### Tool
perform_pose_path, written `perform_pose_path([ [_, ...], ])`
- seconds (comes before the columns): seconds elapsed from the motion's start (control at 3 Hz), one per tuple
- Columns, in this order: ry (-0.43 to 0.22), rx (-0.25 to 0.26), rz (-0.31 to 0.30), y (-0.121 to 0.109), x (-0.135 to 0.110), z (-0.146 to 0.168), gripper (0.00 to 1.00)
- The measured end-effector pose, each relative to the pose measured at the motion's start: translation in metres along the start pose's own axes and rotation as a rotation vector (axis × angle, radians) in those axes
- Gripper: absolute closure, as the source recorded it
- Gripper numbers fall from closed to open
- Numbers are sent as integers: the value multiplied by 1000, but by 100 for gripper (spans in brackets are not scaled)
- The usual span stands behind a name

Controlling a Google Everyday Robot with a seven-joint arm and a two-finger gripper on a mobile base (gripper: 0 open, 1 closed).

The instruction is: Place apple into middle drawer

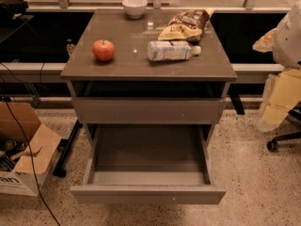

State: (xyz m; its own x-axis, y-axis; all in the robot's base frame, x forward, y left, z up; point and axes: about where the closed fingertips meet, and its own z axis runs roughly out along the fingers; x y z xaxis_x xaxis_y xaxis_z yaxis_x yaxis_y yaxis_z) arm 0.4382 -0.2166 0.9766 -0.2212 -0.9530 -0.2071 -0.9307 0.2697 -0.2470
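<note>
While the gripper is in view and its jaws are open, the apple (103, 50) sits near-left on the worktop (141, 68), left of the bottle (171, 51), above the open middle drawer (148, 150).

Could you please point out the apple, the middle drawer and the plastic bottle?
apple (103, 50), camera view, middle of its skin.
middle drawer (148, 147), camera view, bare tray floor.
plastic bottle (169, 51), camera view, its label.
gripper: in view.
</note>
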Motion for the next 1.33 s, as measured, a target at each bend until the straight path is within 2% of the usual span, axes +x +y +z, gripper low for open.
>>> perform_pose_path([
  [0.33,-6,2,-1,-1,-2,1,0],
  [0.67,-46,13,-4,-6,-13,6,0],
  [1.0,-156,18,-9,-28,-57,34,0],
  [1.33,-224,6,-8,-43,-87,57,0],
])
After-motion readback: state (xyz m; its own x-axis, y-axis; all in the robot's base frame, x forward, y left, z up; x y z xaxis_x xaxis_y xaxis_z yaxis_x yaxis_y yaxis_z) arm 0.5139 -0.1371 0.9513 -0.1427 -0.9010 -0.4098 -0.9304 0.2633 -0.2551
